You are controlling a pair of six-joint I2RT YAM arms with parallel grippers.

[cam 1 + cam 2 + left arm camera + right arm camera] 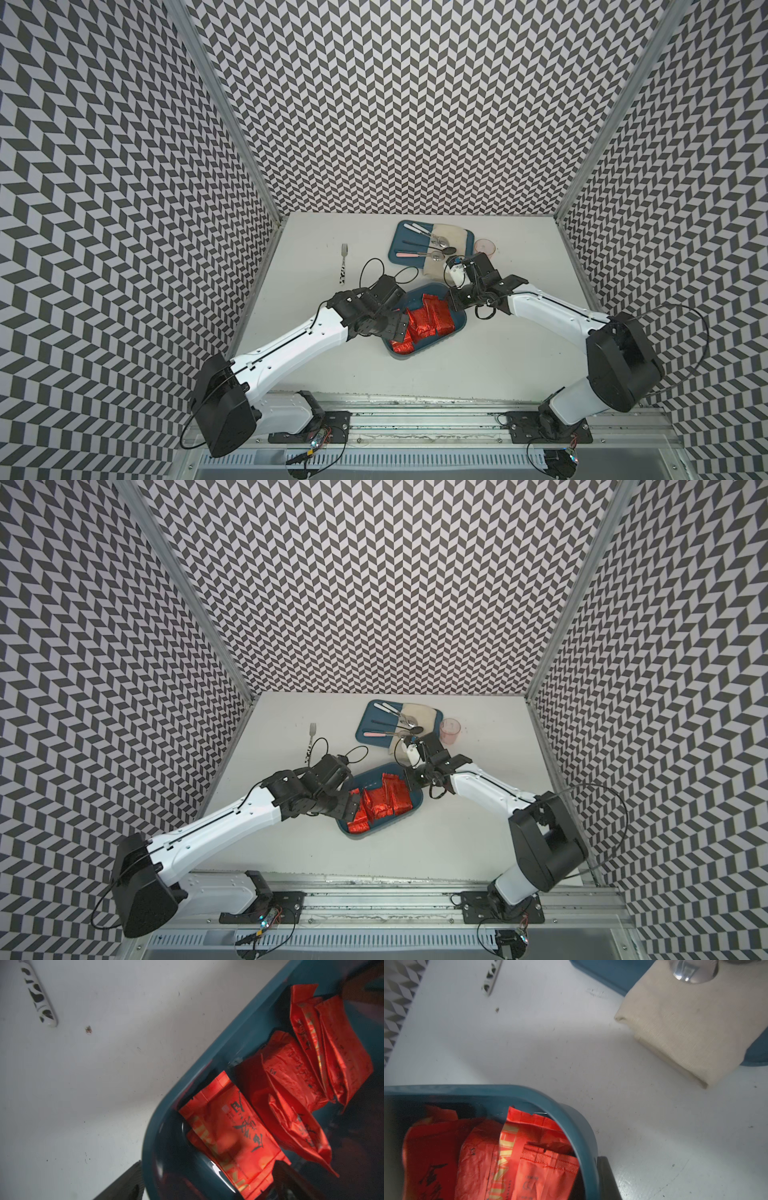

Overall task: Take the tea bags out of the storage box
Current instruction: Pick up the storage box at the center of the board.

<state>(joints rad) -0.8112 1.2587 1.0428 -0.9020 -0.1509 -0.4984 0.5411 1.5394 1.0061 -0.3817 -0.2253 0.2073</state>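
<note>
the tea bags lie in the storage box, mid desk. right jaws pinch its rim, i think so it cannot slide. left jaws are apart over the bags, ready to grab.

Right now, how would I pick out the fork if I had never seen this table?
On the white table, find the flat blue tray at its far end. The fork lies alone to its left, on bare tabletop. Only it has a white handle with black blotches.
</note>
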